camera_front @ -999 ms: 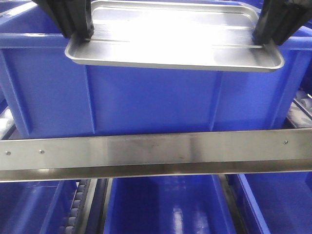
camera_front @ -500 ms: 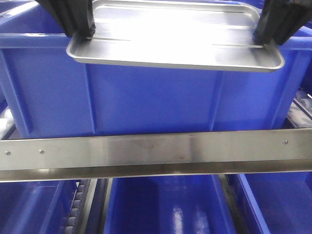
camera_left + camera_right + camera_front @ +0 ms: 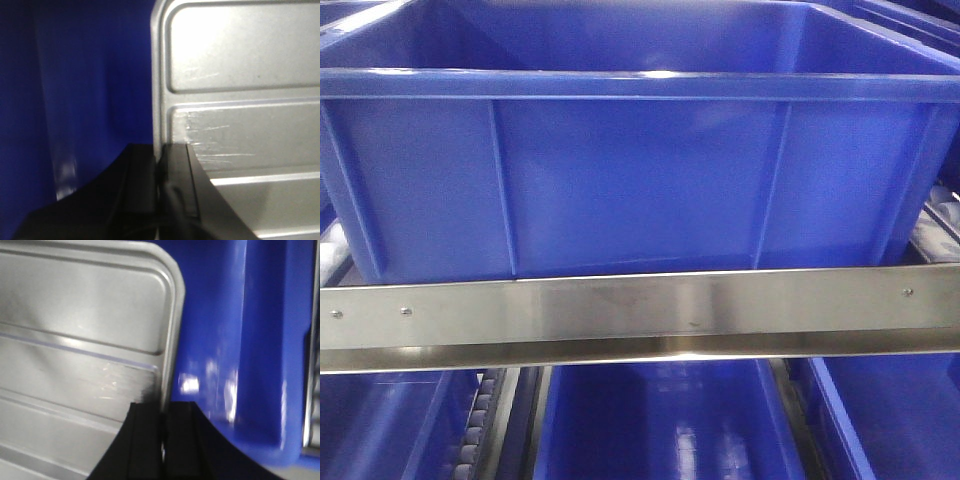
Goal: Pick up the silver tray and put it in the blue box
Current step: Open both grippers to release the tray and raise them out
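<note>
A: Where is the shiny silver rectangular metal tray (image 3: 240,75)?

B: Held up in the air above the large deep blue plastic crate (image 3: 630,180). The left wrist view shows blue bins well below, beyond the tray's left rim. The right wrist view shows glossy blue bins well below, beyond its right rim

A: Is it resting on the crate's floor?

B: No, it is held above the crate. The front view looks at the crate's ribbed outer side and thick rim, and the floor is hidden from there

A: How are the arms posed?

B: One at each short end of the tray. The left end effector (image 3: 160,150) reaches in from the bottom of its view with two black fingers straddling the left rim. One finger is outside in open air, the other over the tray's floor near a raised ridge. The right end effector (image 3: 162,410) does the same at the right rim, close to a rounded corner

A: And the grip?

B: Both are clenched on the rim, with the metal pinched between the fingers

A: Anything else?

B: A brushed steel rail (image 3: 640,315) runs across in front of the crate, with lower blue bins (image 3: 660,420) and grey rollers (image 3: 475,430) beneath it
</note>
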### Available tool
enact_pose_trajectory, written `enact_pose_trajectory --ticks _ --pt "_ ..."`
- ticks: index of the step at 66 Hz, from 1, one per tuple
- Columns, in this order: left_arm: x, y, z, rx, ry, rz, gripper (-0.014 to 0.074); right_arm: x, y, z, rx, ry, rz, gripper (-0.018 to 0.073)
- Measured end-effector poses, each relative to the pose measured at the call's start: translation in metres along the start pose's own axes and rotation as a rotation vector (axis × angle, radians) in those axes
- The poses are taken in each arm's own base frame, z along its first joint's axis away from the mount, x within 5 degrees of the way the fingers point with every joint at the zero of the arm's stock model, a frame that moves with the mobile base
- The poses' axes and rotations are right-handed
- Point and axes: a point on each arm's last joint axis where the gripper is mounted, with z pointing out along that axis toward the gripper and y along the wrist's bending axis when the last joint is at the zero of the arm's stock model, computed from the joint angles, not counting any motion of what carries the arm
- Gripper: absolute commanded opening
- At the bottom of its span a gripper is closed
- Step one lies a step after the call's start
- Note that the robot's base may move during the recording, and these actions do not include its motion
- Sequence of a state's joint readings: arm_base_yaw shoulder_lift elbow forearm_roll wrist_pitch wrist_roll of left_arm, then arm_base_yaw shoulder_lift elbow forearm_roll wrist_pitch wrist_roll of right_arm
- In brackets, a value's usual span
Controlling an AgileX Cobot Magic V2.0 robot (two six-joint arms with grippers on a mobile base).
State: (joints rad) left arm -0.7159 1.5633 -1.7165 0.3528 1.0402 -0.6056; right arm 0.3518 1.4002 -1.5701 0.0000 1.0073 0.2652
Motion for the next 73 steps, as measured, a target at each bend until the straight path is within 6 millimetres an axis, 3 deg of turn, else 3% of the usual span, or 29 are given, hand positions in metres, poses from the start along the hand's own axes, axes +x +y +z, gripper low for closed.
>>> enact_pose_trajectory --ticks 9,21,40,51,62,73 --pt "-0.012 0.009 0.015 -0.023 -0.045 -0.014 -0.0105 -0.022 0.004 0.012 0.005 -0.027 -0.010 0.0058" --pt "-0.012 0.021 0.063 -0.075 0.002 -0.037 -0.0105 -0.033 0.006 0.063 0.035 0.037 -0.022 0.0058" --pt "0.007 0.030 0.142 -0.092 0.146 -0.097 -0.0105 -0.019 -0.003 0.150 0.112 0.177 -0.054 0.0058" --pt "0.021 0.030 0.171 -0.114 0.205 -0.088 -0.0105 -0.006 -0.008 0.187 0.136 0.249 -0.059 0.0058" --pt "0.033 0.029 0.192 -0.130 0.255 -0.080 -0.0105 0.004 -0.012 0.211 0.152 0.299 -0.058 0.0058" --pt "0.037 0.030 0.199 -0.135 0.268 -0.084 -0.0099 0.006 -0.013 0.216 0.156 0.308 -0.057 0.0060"
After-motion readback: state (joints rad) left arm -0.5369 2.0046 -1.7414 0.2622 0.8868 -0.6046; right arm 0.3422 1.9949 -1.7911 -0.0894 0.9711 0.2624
